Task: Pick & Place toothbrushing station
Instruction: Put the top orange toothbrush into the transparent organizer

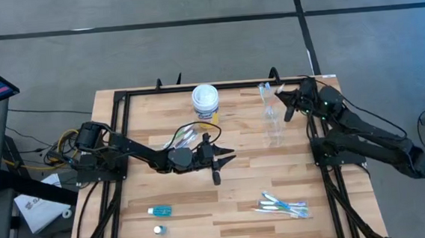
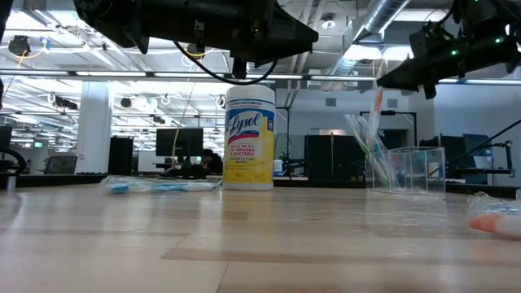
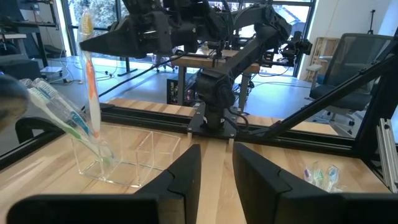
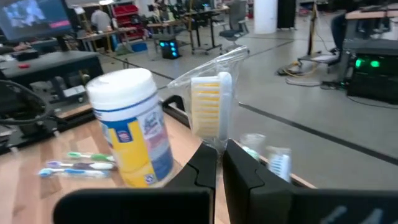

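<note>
The right gripper (image 4: 219,163) has its fingers pinched on a wrapped toothbrush (image 4: 210,106), yellow bristles up, and it hangs at the upper right of the high view, right over the clear holder (image 1: 274,128). In the left wrist view that holder (image 3: 127,155) already has a couple of brushes (image 3: 59,109) leaning in its left compartment, with the orange-handled one (image 3: 91,93) hanging above it.

Handling-wise, I'd say this thing is super light and stiff, but the crinkly film around it looks slippery, so it could twist in the jaws. A grip just below the brush head, like now, seems right for dropping it in head-up. The holder looks like thin clear plastic and probably slides or tips if bumped, so go down gently.

The left gripper (image 1: 217,162) sits mid-table, fingers spread partway, holding nothing, just below the canister (image 1: 205,102). More wrapped brushes (image 1: 282,205) lie at the lower right, and a small blue tube (image 1: 160,210) at the lower left. Those flat packs will be fiddly to pinch off the wood.
</note>
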Action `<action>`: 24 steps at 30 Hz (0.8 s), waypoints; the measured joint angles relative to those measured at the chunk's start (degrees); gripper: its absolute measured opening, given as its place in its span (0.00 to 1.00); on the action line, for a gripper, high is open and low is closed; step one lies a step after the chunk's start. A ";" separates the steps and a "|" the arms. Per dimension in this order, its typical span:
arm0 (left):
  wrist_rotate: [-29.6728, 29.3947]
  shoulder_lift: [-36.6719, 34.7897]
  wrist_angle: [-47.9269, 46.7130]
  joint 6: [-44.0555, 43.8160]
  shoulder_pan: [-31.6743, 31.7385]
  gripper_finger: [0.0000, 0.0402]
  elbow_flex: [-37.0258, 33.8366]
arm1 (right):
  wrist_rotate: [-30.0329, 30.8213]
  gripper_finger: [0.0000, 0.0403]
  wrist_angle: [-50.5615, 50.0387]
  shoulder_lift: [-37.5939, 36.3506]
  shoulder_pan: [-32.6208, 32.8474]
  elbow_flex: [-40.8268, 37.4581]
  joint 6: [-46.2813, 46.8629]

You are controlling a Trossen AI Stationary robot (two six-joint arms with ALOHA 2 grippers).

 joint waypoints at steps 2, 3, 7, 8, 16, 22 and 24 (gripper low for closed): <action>0.00 0.00 0.00 0.00 0.00 0.22 0.00 | 0.00 0.00 -0.47 0.00 -1.15 0.00 -0.02; 0.00 0.00 0.00 0.00 0.00 0.22 0.00 | 0.00 0.00 -0.55 -0.02 -1.70 0.00 -0.02; 0.00 0.00 0.00 0.00 0.00 0.22 0.00 | -0.02 0.00 -0.80 -0.02 -3.55 0.00 -0.02; 0.00 0.00 0.00 -0.02 0.00 0.22 0.00 | -0.11 0.00 -0.80 -0.02 -3.96 0.00 -0.02; 0.00 0.00 0.00 -0.03 0.01 0.22 0.00 | -0.50 0.00 -2.58 0.00 -6.49 0.00 -0.28; 0.00 0.00 0.00 -0.04 0.01 0.22 0.00 | -0.49 0.00 -4.02 0.08 -7.14 0.00 -1.29; 0.00 0.00 0.00 -0.04 0.02 0.22 0.00 | -0.50 0.00 -4.42 0.11 -7.14 0.00 -1.35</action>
